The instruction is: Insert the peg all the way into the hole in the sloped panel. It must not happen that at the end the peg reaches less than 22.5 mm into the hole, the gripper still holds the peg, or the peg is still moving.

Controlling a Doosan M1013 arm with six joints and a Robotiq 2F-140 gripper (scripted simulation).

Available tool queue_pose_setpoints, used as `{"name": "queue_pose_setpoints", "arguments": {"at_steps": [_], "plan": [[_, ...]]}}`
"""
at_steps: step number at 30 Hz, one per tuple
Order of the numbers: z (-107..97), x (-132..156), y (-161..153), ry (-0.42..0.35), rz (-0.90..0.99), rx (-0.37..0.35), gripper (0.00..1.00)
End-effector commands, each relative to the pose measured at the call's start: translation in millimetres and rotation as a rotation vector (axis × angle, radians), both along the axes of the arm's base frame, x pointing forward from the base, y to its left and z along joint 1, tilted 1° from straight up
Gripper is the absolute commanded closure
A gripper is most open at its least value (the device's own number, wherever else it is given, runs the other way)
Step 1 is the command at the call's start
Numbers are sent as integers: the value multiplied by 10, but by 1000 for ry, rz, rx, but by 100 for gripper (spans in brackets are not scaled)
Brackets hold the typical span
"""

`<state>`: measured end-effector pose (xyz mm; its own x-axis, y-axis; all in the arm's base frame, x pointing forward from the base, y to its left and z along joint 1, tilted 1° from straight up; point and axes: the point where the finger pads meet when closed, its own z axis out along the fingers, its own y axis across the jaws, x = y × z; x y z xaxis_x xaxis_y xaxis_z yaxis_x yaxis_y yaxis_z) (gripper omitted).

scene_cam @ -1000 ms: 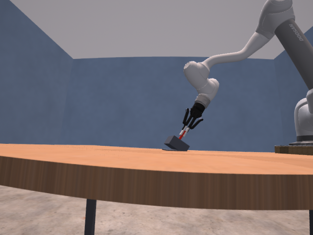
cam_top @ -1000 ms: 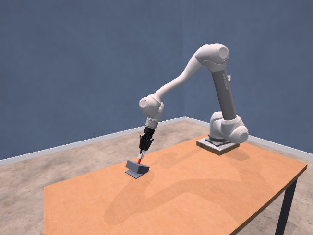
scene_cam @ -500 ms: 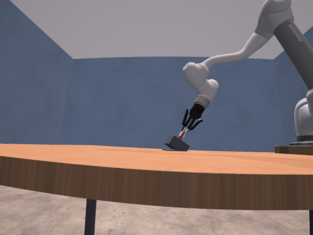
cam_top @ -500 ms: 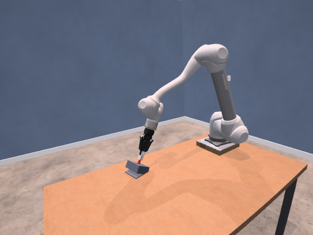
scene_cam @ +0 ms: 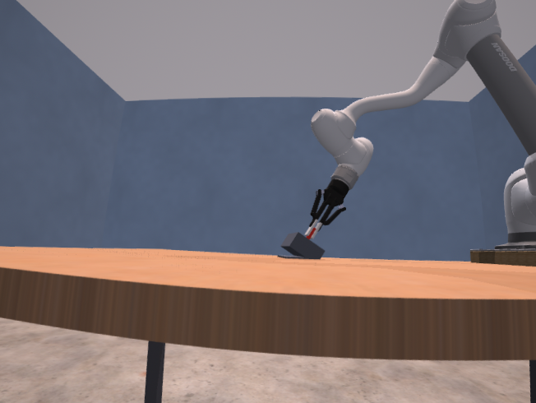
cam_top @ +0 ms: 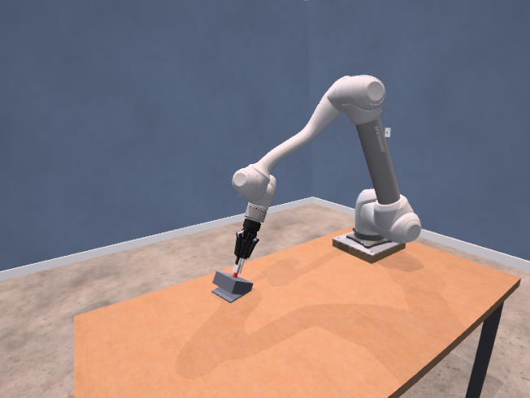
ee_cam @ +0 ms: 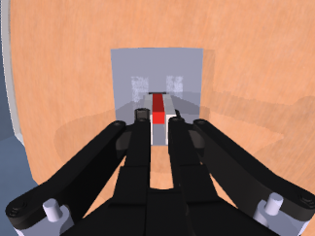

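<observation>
A grey sloped panel (cam_top: 226, 283) (scene_cam: 298, 246) (ee_cam: 188, 70) stands on the orange table (cam_top: 299, 333) (scene_cam: 173, 268) (ee_cam: 71, 38) near its far left edge. My black gripper (cam_top: 237, 264) (scene_cam: 312, 230) (ee_cam: 157, 129) is shut on a red peg (cam_top: 235, 274) (scene_cam: 310, 234) (ee_cam: 157, 117), tilted square to the slope. The peg's lower end is in the panel's hole, and only a short red stub shows between the fingertips and the slope. The fingertips are close above the panel face. The hole itself is hidden by the peg.
The arm's base plate (cam_top: 368, 248) (scene_cam: 502, 255) is bolted at the table's far right corner. The table edge runs just behind the panel, with the floor (cam_top: 141, 261) beyond.
</observation>
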<state>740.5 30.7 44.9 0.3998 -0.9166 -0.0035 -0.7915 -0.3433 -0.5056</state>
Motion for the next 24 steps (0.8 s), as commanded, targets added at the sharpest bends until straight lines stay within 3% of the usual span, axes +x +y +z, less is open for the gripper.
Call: {"name": "queue_pose_setpoints", "arguments": {"at_steps": [1,16,24], "plan": [[-24,14,6,0,0,0,100],[-36,21,9,0,0,0,100],[-36,21,9,0,0,0,89]]}}
